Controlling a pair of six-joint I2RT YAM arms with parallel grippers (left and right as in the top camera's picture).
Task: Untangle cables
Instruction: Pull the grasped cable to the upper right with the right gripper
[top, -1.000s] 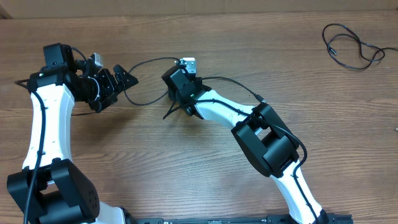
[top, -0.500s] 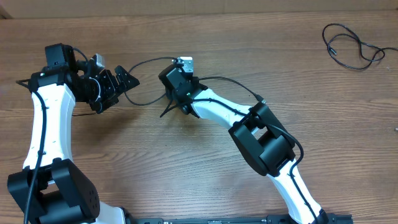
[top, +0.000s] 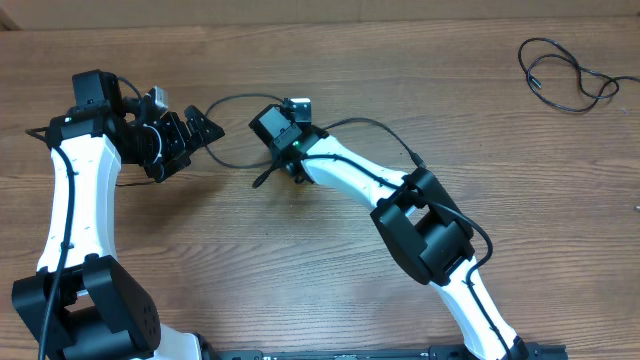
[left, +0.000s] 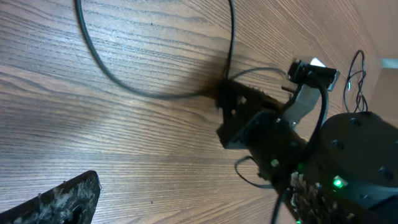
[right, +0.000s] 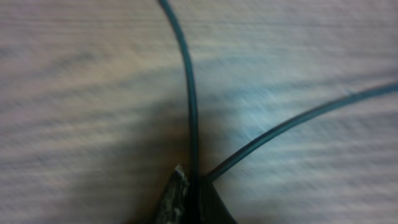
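One thin black cable (top: 228, 165) loops on the wooden table between my two arms. My right gripper (top: 262, 178) is shut on it. In the right wrist view the fingertips (right: 180, 196) pinch one strand (right: 189, 93) that runs straight up, and a second strand (right: 298, 121) branches off to the right. My left gripper (top: 203, 124) stands open just left of that loop with nothing in it. Both of its fingers (left: 59, 199) show in the left wrist view, where the cable arc (left: 118, 84) leads to the right gripper (left: 245, 118). A second cable (top: 583, 72) lies loosely coiled at the far right.
The right arm (top: 420, 215) stretches across the middle of the table from the front. The left arm (top: 75, 200) runs along the left side. The table's far edge (top: 320, 18) is close behind the cables.
My right gripper has gone from open to shut on the cable and has shifted a little toward the front. The left arm has not moved.
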